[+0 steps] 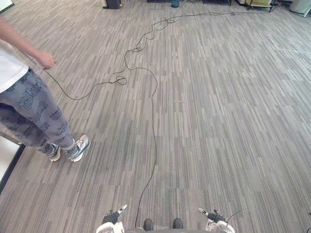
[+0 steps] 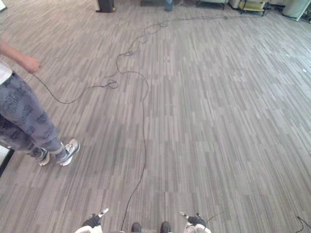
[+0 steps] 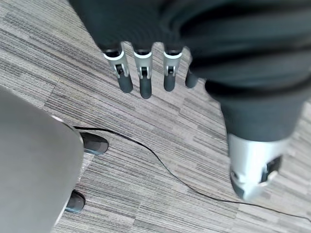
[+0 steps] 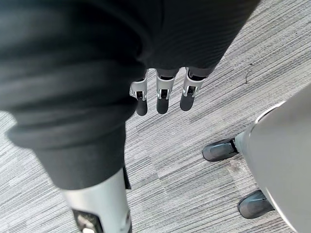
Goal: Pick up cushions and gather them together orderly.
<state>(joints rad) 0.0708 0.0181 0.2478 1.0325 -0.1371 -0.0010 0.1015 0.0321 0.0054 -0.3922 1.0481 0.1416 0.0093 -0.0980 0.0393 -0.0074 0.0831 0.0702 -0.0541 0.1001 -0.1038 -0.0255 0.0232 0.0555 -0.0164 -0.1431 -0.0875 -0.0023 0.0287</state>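
**Q:** What lies before the robot?

**A:** A wide carpet [image 1: 218, 121] of narrow grey stripes, running from near to far. At the left stands a person [image 1: 29, 107] in a white top and grey patterned trousers. The person's grey and white shoes [image 1: 80, 147] are planted on the carpet, and one hand [image 1: 46, 60] is held out in a loose fist.

**Q:** And along the far edge?

**A:** A dark stand base [image 1: 112, 4] at far left, a small blue bin [image 1: 175, 3] near the middle, pale yellow furniture [image 1: 260, 3] further right, and a light grey bin [image 1: 301, 6] in the far right corner. At the near left edge is a white panel [image 1: 7, 155] with a dark border.

**Q:** Where are the robot's hands?

**A:** Both are low at the near edge, well apart. The left hand [image 1: 112, 216] is left of centre and the right hand [image 1: 214, 217] right of centre, both above the carpet.

**Q:** What are the hands doing?

**A:** In the left wrist view the fingers [image 3: 145, 82] hang straight in a row, with the thumb [image 3: 252, 170] set apart from them, open and holding nothing. In the right wrist view the fingers [image 4: 163, 99] are equally straight and relaxed, with carpet beyond them.

**Q:** Where are the cushions relative to the hands?

**A:** I cannot tell where they lie, or how they sit relative to either hand.
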